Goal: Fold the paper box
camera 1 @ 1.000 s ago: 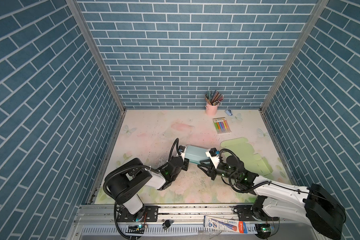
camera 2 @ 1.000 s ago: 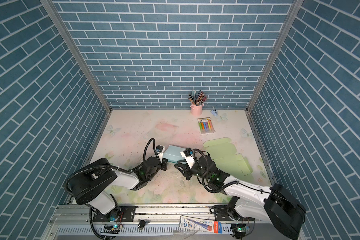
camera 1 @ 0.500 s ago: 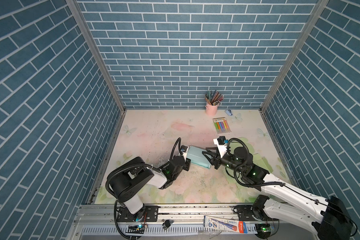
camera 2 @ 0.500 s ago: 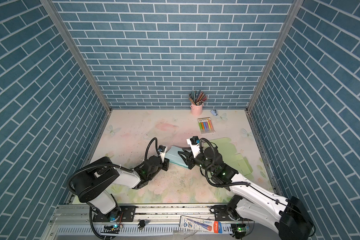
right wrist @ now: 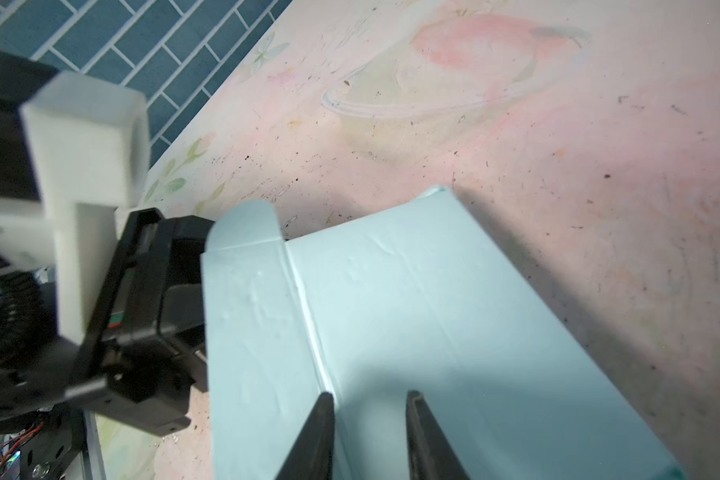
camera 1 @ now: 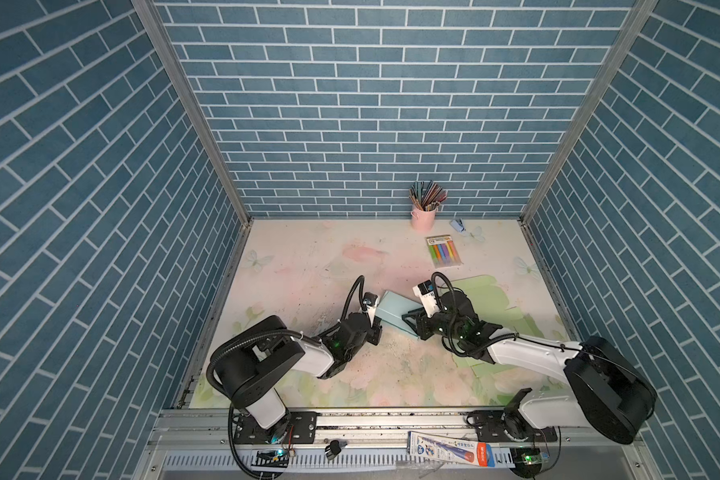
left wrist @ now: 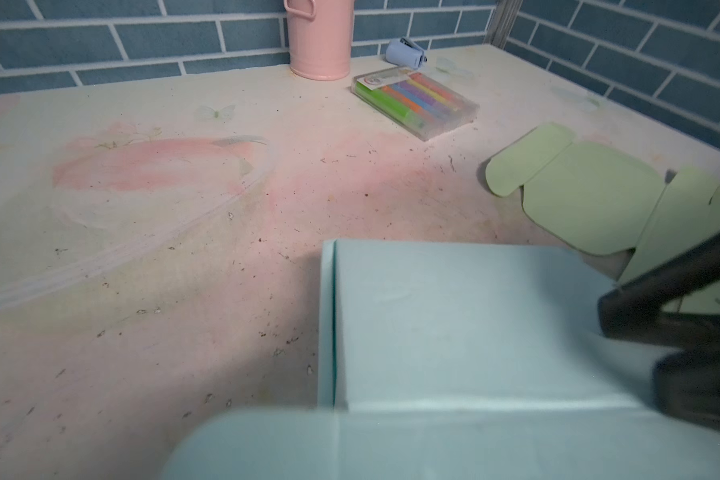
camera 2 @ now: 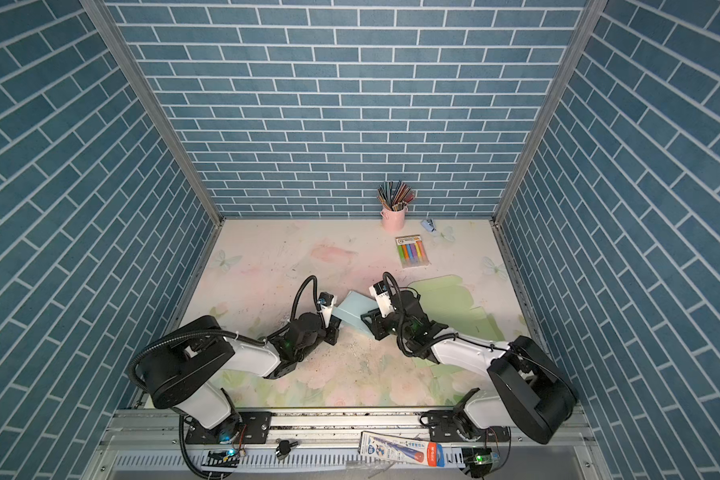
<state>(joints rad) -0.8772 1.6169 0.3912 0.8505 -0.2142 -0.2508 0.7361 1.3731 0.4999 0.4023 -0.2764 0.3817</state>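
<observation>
Right wrist view: blue box (right wrist: 412,311) sits near-centre on worktop (right wrist: 558,166), between both arms. Tips of right claw (right wrist: 366,436) slightly apart on it, pinch unclear. The left claw (right wrist: 184,328) is hidden behind side flap (right wrist: 250,299), can't tell. Unheld, flap could spring outward.

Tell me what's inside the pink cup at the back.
A bunch of thin coloured sticks, likely pencils, fans out above the rim of the pink cup. Its wall hides their lower parts and whatever else lies inside.

Pale blue paper box (camera 1: 395,311), pink cup (camera 1: 423,219)
</observation>
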